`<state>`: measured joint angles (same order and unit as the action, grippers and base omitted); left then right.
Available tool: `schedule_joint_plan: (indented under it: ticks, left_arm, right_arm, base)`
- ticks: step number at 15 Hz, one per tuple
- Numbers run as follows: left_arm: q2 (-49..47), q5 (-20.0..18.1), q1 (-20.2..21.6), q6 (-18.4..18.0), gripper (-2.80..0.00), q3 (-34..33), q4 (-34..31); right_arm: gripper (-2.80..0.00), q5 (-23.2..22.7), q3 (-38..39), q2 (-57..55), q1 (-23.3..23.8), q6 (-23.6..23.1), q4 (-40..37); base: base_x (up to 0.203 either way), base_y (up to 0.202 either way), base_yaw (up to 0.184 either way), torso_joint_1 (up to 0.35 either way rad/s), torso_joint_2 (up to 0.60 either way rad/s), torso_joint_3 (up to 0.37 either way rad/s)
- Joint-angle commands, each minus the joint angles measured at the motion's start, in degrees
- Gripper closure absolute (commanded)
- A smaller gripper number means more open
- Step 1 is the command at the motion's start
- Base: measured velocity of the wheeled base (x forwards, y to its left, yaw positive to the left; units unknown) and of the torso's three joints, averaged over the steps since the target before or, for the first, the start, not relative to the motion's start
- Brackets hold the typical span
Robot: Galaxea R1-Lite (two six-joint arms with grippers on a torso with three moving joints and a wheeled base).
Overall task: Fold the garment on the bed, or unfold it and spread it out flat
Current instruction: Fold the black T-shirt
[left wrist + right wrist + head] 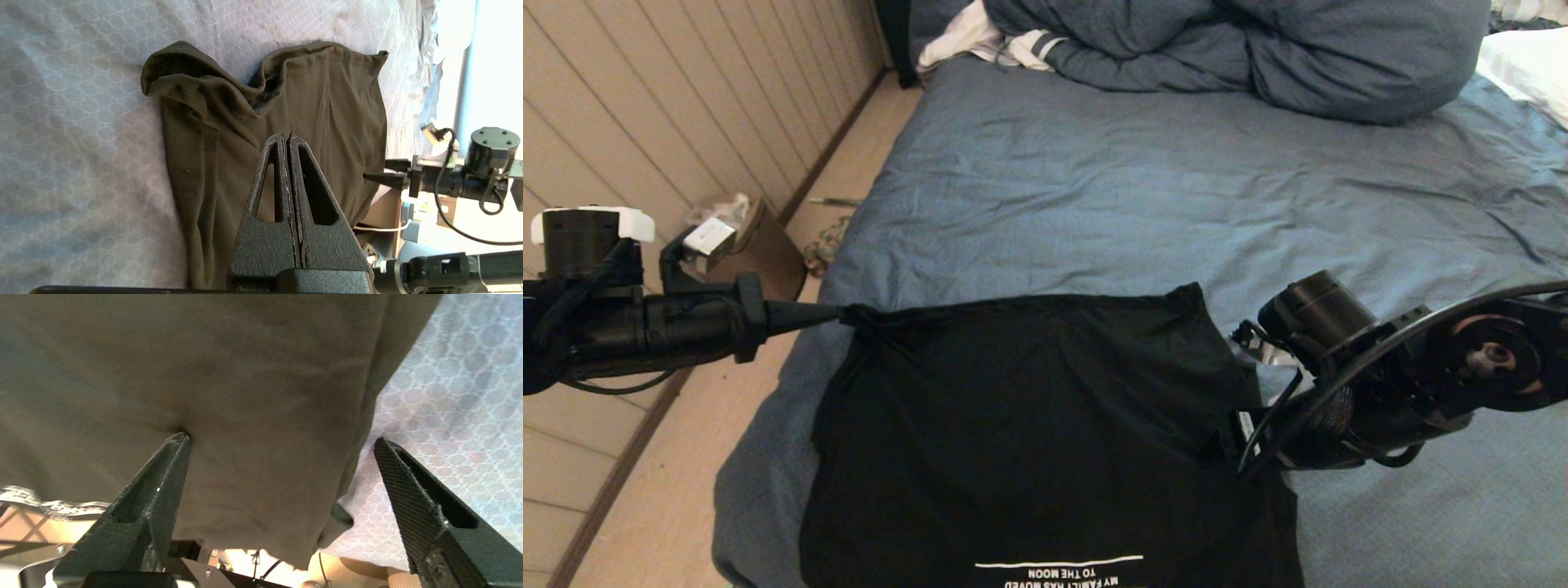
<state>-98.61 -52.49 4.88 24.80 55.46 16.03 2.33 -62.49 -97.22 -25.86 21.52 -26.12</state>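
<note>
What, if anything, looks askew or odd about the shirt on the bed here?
The T-shirt lies lopsided: the left gripper pinches its far left corner, bunching the cloth there, while the right gripper stands open at the right edge, one fingertip pressing the fabric. The near hem overhangs the bed edge. No damage shows.

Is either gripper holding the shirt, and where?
The left gripper pinches the black T-shirt at its far left corner; the right gripper is open, holding nothing.
</note>
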Motion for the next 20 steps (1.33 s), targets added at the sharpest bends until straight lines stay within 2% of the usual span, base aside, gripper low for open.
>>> schedule_joint_plan:
  ticks: [1,5,6,15,20]
  left_arm:
    - [-0.9,-0.2,0.0,0.3,0.0,0.3,0.1]
    - [-1.1,-0.2,0.0,0.3,0.0,0.3,0.2]
    - [-1.2,-0.2,0.0,0.3,0.0,0.3,0.2]
    - [-1.2,-0.2,0.0,0.3,0.0,0.3,0.2]
    - [-1.1,-0.5,0.0,0.3,0.0,0.1,0.2]
  right_arm:
    - [-2.8,0.2,-0.4,-2.1,-0.6,0.1,0.0]
    - [-2.8,0.8,-0.5,-4.5,-2.3,0.1,1.2]
    - [0.0,0.8,-0.4,-4.4,-3.5,0.0,1.2]
    - [0.0,0.8,-0.6,-2.1,-3.0,0.1,1.0]
    - [0.0,0.8,-0.1,2.7,2.7,-0.6,0.5]
  base:
    - [0.0,0.0,0.0,0.0,0.0,0.0]
    - [0.0,0.0,0.0,0.0,0.0,0.0]
    - [0.0,0.0,0.0,0.0,0.0,0.0]
    - [0.0,0.0,0.0,0.0,0.0,0.0]
    - [0.0,0.0,0.0,0.0,0.0,0.0]
